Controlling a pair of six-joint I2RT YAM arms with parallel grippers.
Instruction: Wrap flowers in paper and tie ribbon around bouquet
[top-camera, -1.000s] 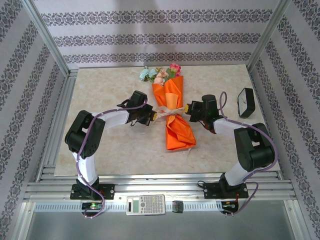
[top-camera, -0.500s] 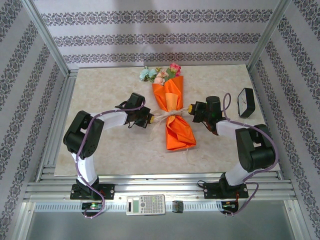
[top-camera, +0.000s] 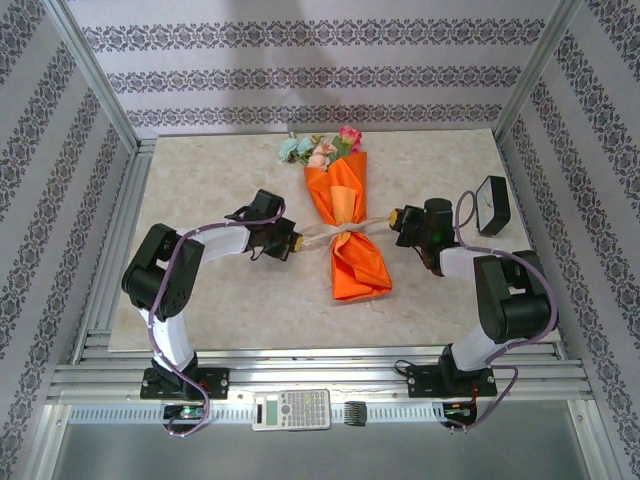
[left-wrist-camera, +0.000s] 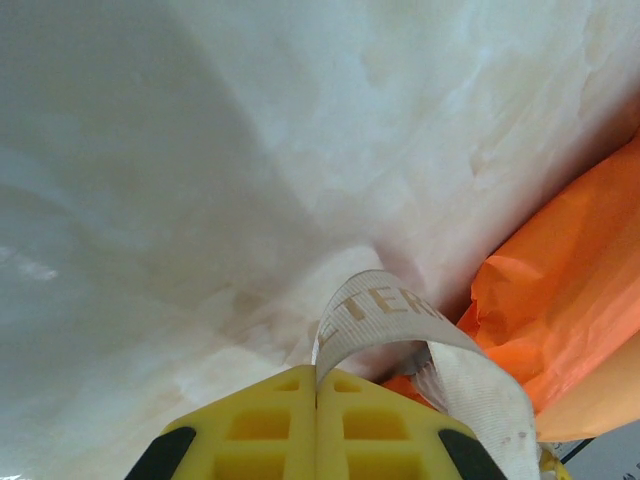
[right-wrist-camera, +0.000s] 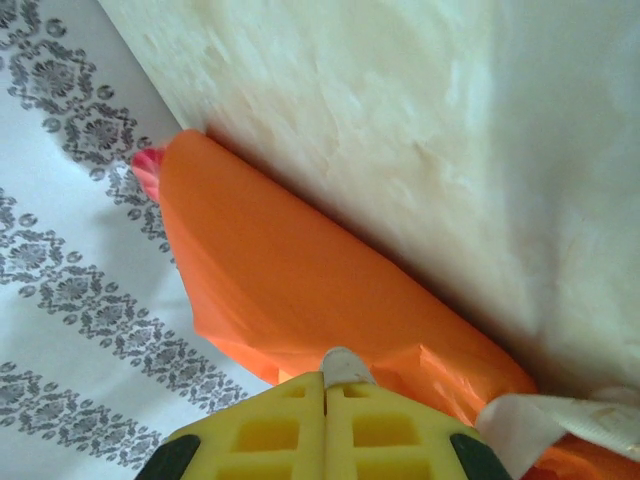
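Beige fabric ribbon (top-camera: 320, 235) round orange paper-cone bouquet (top-camera: 345, 195) | left gripper (top-camera: 294, 241) 9 o'clock, right gripper (top-camera: 399, 216) 3 o'clock, each pinching an end | likely cinching

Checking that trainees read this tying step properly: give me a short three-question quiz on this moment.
1. True or false: the left pincer and the right pincer are each shut on an end of the ribbon.
2. The bouquet has its blooms pointing toward: A the far wall, B the arms' bases, C the right rail.
3. What colour is the paper?
Key: 1 true; 2 A; 3 orange.
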